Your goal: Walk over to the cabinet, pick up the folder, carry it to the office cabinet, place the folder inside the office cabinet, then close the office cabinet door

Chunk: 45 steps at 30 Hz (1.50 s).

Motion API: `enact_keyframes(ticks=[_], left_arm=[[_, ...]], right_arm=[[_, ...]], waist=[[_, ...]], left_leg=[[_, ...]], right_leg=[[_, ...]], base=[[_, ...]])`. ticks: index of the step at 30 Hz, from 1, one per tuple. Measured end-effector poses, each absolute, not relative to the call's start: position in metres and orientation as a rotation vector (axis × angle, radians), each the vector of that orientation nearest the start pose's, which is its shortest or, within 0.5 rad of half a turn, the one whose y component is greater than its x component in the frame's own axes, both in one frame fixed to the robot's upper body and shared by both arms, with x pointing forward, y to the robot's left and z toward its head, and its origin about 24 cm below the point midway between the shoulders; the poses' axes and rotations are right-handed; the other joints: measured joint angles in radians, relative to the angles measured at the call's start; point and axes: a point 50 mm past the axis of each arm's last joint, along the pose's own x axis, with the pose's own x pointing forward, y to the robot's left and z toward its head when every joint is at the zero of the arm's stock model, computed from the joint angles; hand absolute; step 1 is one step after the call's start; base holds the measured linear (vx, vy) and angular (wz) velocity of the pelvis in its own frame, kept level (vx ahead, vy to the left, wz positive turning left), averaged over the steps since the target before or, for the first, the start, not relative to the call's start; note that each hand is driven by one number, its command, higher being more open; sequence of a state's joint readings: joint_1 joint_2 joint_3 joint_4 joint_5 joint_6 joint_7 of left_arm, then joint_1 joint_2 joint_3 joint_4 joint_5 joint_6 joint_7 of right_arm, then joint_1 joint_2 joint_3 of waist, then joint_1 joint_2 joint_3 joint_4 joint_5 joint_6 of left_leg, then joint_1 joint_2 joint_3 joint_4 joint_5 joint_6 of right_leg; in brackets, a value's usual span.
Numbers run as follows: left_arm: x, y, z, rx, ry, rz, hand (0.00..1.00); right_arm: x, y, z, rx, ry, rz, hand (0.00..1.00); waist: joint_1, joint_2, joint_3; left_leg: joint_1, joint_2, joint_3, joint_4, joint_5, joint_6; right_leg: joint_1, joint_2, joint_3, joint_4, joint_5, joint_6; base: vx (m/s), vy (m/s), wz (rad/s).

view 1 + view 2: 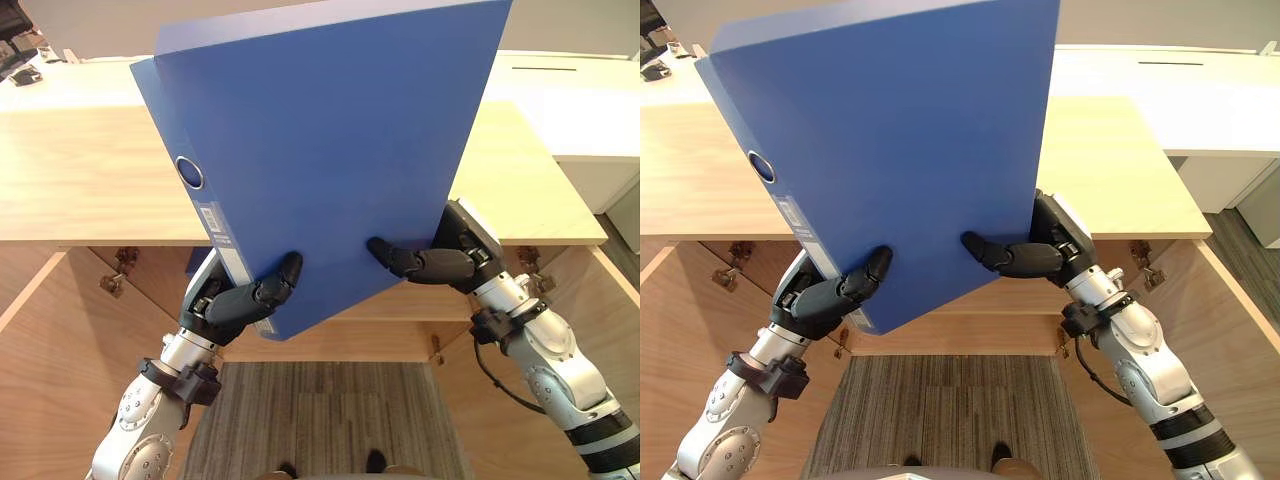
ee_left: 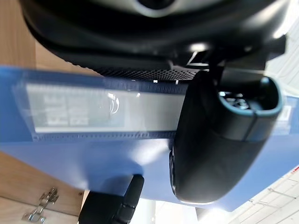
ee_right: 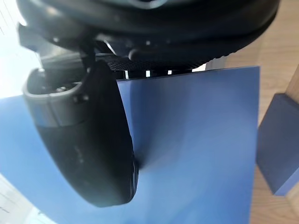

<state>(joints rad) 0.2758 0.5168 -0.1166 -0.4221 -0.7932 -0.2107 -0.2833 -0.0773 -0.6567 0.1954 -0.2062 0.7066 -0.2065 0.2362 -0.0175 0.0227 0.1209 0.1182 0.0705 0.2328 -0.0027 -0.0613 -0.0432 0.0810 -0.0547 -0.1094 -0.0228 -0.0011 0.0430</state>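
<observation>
Here the blue folder [image 1: 330,150] is held up in the air between both arms, tilted, its spine toward the robot's left, above and in front of the office cabinet's wooden top [image 1: 80,180]. The left robot hand [image 1: 240,300] is clamped on the lower end of the spine, thumb lying on the front cover and fingers curled behind. The right robot hand [image 1: 440,262] pinches the opposite lower edge, thumb flat on the cover and fingers behind it. Below the top, the cabinet stands open, with a door [image 1: 50,380] swung out on each side, metal hinges [image 1: 118,272] showing and a shelf edge [image 1: 400,305] visible. Another blue folder inside is partly visible. The spine carries a round metal-rimmed finger hole [image 1: 190,172] and a clear pocket with a pale label [image 2: 103,112], whose print is too faint to read. Beyond the cabinet to the right stands a white worktop [image 1: 590,100], and grey carpet [image 1: 310,420] covers the floor between the doors.
</observation>
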Motion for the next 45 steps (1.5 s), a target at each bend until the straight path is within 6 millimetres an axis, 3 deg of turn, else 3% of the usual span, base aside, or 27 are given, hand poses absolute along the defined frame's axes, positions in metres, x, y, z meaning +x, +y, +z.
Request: enact_keyframes(ticks=[3, 8, 13, 15, 16, 20, 24, 30, 34, 36, 39, 42, 45], left_arm=[[0.189, 0.181, 0.109, -0.29, -0.332, -0.423, 1.0], [0.187, 0.188, 0.11, -0.321, -0.444, -0.155, 1.0], [0.177, 0.209, 0.088, -0.31, -0.401, 0.127, 1.0], [0.167, 0.231, 0.067, -0.282, -0.316, 0.324, 1.0], [0.154, 0.251, 0.04, -0.28, -0.2, 0.507, 1.0], [0.126, 0.267, -0.001, -0.284, 0.012, 0.694, 1.0], [0.108, 0.266, -0.041, -0.259, 0.218, 0.73, 1.0], [0.073, 0.245, -0.121, -0.187, 0.721, 0.63, 1.0], [0.06, 0.232, -0.143, -0.151, 0.9, 0.525, 1.0], [0.072, 0.229, -0.144, -0.139, 0.902, 0.482, 1.0], [0.114, 0.226, -0.138, -0.111, 0.832, 0.406, 1.0], [0.143, 0.224, -0.128, -0.107, 0.755, 0.376, 1.0], [0.171, 0.224, -0.116, -0.078, 0.685, 0.335, 1.0]], right_arm=[[0.25, -0.177, 0.132, 0.068, -0.36, 0.502, 0.0], [0.245, -0.156, 0.137, 0.151, -0.453, 0.482, 0.0], [0.239, -0.157, 0.14, 0.196, -0.5, 0.379, 0.0], [0.239, -0.16, 0.141, 0.211, -0.517, 0.335, 0.0], [0.238, -0.164, 0.145, 0.232, -0.547, 0.3, 0.0], [0.236, -0.171, 0.15, 0.23, -0.584, 0.255, 0.0], [0.235, -0.16, 0.145, 0.218, -0.558, 0.294, 0.0], [0.222, -0.107, 0.111, 0.055, -0.391, 0.579, 0.0], [0.221, -0.084, 0.084, -0.078, -0.286, 0.703, 0.0], [0.231, -0.077, 0.079, -0.152, -0.275, 0.733, 0.0], [0.256, -0.066, 0.083, -0.312, -0.297, 0.749, 0.0], [0.269, -0.066, 0.083, -0.379, -0.288, 0.729, 0.0], [0.282, -0.069, 0.091, -0.379, -0.301, 0.671, 0.0]], waist=[[0.005, 0.004, -0.019], [0.006, 0.005, -0.022], [0.028, 0.01, -0.042], [0.03, 0.014, -0.047], [0.028, 0.014, -0.047], [0.03, 0.013, -0.048], [0.029, 0.013, -0.049], [0.023, 0.009, -0.056], [0.024, 0.007, -0.022], [0.024, 0.014, 0.046], [0.024, 0.036, 0.163], [0.026, 0.057, 0.245], [0.023, 0.067, 0.29]], left_leg=[[-0.006, -0.001, -0.003, -0.001, 0.001, 0.002], [-0.013, -0.001, -0.009, -0.001, 0.003, 0.003], [-0.022, -0.001, -0.033, -0.005, 0.007, 0.004], [-0.021, -0.002, -0.038, -0.013, 0.011, 0.004], [-0.019, -0.001, -0.042, -0.017, 0.014, 0.004], [-0.019, -0.001, -0.05, -0.022, 0.016, 0.006], [-0.02, -0.004, -0.054, -0.029, 0.02, 0.008], [-0.04, -0.005, -0.045, -0.022, 0.02, 0.008], [-0.102, -0.001, -0.037, 0.039, 0.007, 0.006], [-0.171, 0.014, -0.03, 0.129, -0.022, 0.007], [-0.357, 0.04, -0.019, 0.317, -0.068, 0.015], [-0.491, 0.064, -0.008, 0.454, -0.109, 0.02], [-0.64, 0.078, -0.015, 0.58, -0.131, 0.028]], right_leg=[[-0.004, 0.0, -0.001, 0.0, 0.0, 0.0], [-0.005, 0.0, -0.005, 0.0, 0.0, 0.0], [-0.005, -0.001, -0.018, 0.0, 0.0, 0.0], [-0.005, -0.002, -0.022, 0.0, 0.0, 0.0], [-0.005, -0.006, -0.026, 0.0, 0.0, 0.0], [-0.005, -0.009, -0.032, 0.0, 0.0, 0.0], [-0.005, -0.014, -0.033, 0.0, 0.0, 0.0], [-0.029, -0.015, -0.023, 0.0, 0.0, 0.0], [-0.086, -0.014, -0.007, 0.037, 0.0, 0.0], [-0.145, -0.013, 0.006, 0.091, -0.006, -0.007], [-0.33, -0.009, 0.035, 0.241, -0.033, -0.008], [-0.481, -0.009, 0.054, 0.389, -0.07, -0.008], [-0.641, -0.016, 0.06, 0.53, -0.099, -0.01]], base=[[-0.02, -0.009, 0.01], [-0.04, -0.016, 0.04], [-0.01, -0.011, 0.14], [0.0, -0.002, 0.09], [-0.01, 0.003, 0.06], [-0.01, -0.001, 0.08], [-0.02, 0.003, 0.04], [-0.02, -0.006, -0.04], [-0.06, -0.012, -0.09], [-0.17, -0.017, -0.2], [-0.29, -0.03, -0.22], [-0.27, 0.01, -0.22], [-0.21, 0.005, -0.04]])
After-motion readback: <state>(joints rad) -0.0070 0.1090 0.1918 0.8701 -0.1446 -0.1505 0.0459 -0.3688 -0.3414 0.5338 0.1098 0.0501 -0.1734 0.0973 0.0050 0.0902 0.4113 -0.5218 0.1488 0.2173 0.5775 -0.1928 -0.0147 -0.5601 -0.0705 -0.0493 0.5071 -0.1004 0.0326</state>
